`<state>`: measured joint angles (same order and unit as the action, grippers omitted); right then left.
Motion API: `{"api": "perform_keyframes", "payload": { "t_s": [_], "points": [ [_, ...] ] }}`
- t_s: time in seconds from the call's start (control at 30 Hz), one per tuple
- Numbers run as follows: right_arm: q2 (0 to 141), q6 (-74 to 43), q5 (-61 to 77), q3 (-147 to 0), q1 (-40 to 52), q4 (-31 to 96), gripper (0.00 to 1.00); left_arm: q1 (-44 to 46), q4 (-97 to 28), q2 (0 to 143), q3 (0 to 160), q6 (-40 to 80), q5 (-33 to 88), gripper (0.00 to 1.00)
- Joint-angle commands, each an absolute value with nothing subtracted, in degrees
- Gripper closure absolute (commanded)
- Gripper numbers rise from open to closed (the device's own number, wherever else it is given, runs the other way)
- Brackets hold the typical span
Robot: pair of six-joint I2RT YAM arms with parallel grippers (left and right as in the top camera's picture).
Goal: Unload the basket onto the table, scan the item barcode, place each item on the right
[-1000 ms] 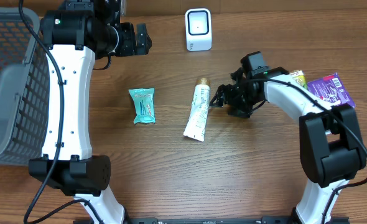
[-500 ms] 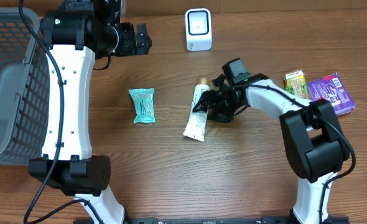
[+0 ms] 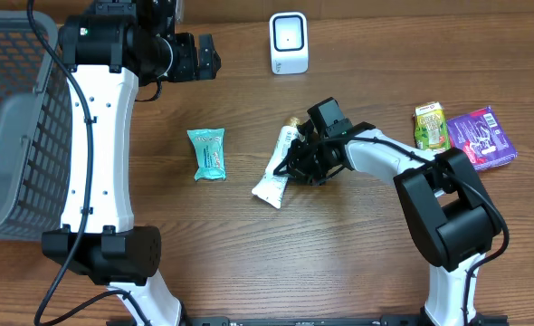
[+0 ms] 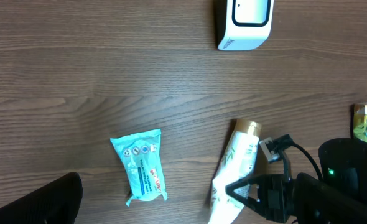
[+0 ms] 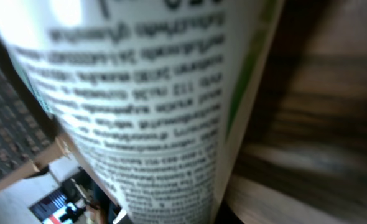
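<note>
One white tube (image 3: 271, 181) lies slanted in the middle of the table (image 3: 357, 263), and the right gripper (image 3: 291, 165) pinches it. The left gripper (image 3: 204, 56) hangs spread, holding nothing. There are also one scanner (image 3: 289, 43), one teal packet (image 3: 207, 153), one green pack (image 3: 430, 125), one purple pack (image 3: 482, 136) and one basket (image 3: 4, 136).

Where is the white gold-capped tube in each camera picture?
Overhead: tube lies mid-table, slanted.
Left wrist: tube at bottom, right of centre.
Right wrist: tube fills the picture, print close up.
Shared landmark: white scanner, top centre overhead, top edge in left wrist; absent from right wrist.
</note>
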<state>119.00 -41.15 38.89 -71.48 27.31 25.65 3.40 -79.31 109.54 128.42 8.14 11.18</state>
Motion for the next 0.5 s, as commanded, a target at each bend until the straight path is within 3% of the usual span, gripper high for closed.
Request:
{"api": "perform_keyframes", "payload": {
  "t_s": [0.0,0.23,0.4,0.47],
  "points": [
    [117.1,-33.6,29.5,-74.1,27.6,33.1,0.91,3.8,-79.3,109.4,129.1,7.3,11.5,0.0],
    [114.8,-21.0,4.5,-87.0,29.6,56.0,0.91,3.8,-79.3,109.4,129.1,7.3,11.5,0.01],
    [115.1,-15.1,-3.9,-87.4,32.6,56.9,0.89,3.8,-79.3,109.4,129.1,7.3,11.5,0.0],
    [115.5,-12.9,-4.5,-87.4,33.8,56.7,0.83,3.8,-79.3,109.4,129.1,7.3,11.5,0.0]
  ]
}}
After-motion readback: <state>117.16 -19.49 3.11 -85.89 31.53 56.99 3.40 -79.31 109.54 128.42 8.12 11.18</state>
